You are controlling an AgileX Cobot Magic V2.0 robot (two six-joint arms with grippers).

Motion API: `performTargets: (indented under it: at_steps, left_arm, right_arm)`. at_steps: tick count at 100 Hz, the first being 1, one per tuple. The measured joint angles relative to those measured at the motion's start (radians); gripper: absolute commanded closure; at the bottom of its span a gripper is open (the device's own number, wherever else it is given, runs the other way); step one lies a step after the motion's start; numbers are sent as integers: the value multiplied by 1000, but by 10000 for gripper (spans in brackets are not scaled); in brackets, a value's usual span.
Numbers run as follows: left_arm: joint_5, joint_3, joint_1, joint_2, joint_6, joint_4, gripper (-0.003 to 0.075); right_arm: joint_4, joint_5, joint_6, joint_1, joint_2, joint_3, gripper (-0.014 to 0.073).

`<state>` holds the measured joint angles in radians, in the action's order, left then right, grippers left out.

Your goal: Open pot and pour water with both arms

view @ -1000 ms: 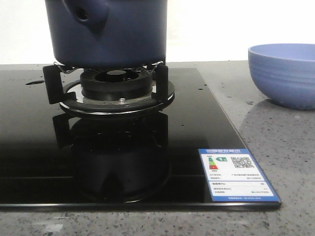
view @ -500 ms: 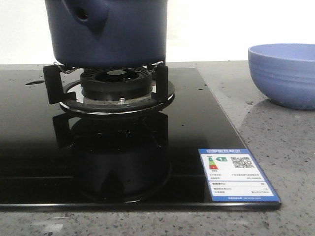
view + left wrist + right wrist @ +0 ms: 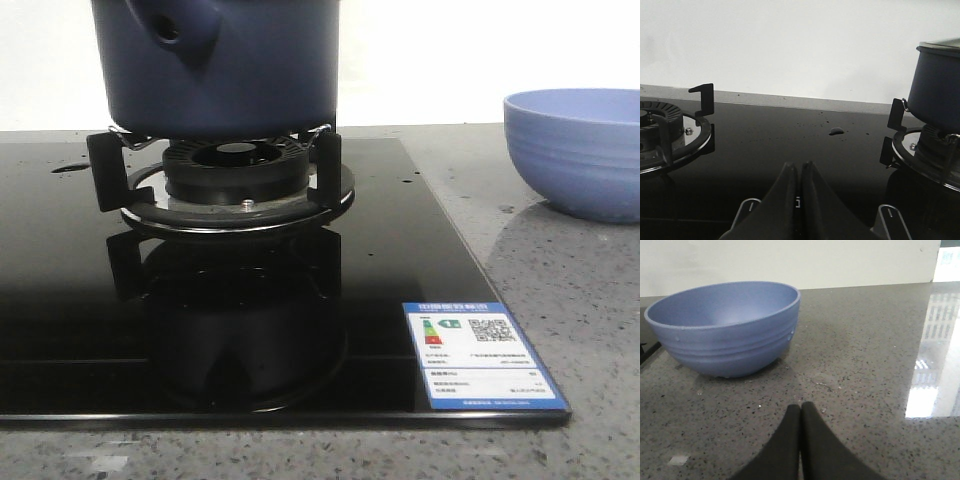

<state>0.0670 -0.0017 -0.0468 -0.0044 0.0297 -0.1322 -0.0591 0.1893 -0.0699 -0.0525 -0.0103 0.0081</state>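
left gripper (image 3: 799, 172) jaws pressed together, holding nothing, over glossy black glass cooktop (image 3: 400, 260) | right gripper (image 3: 800, 415) jaws pressed together, holding nothing, over bare speckled grey counter (image 3: 865, 365) | pale blue ribbed bowl (image 3: 725, 327) just ahead, right of cooktop edge | matte navy pot (image 3: 235, 65) on burner grate (image 3: 225, 170), side stub front-left

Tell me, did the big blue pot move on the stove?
No. In the front view the pot sits in the same spot on the burner stand as before, its side stub still over the stand's left prong.
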Motion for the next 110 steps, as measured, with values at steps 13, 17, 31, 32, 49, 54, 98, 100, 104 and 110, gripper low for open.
performTargets:
  at_steps: [13,17,31,32,49,54,98,100,104,110]
  left_arm:
    - [-2,0,0,0,0,0,741]
    - [-2,0,0,0,0,0,741]
    - [-4,0,0,0,0,0,741]
    - [-4,0,0,0,0,0,741]
    - [-4,0,0,0,0,-19,741]
    - [-4,0,0,0,0,-35,741]
    - [-12,0,0,0,0,-490,741]
    - [-14,0,0,0,0,-512,741]
    - [-17,0,0,0,0,-542,741]
    - [-17,0,0,0,0,-564,741]
  right_arm:
    - [9,-8,0,0,0,0,655]
    - [19,-10,0,0,0,0,655]
    - [59,-12,0,0,0,0,655]
    - [59,-12,0,0,0,0,655]
    - [95,-32,0,0,0,0,655]
    - [105,-39,0,0,0,0,655]
    - [525,-62,0,0,0,0,655]
    - [542,-62,0,0,0,0,655]
    - [558,-60,0,0,0,0,655]
    - [571,-42,0,0,0,-2,655]
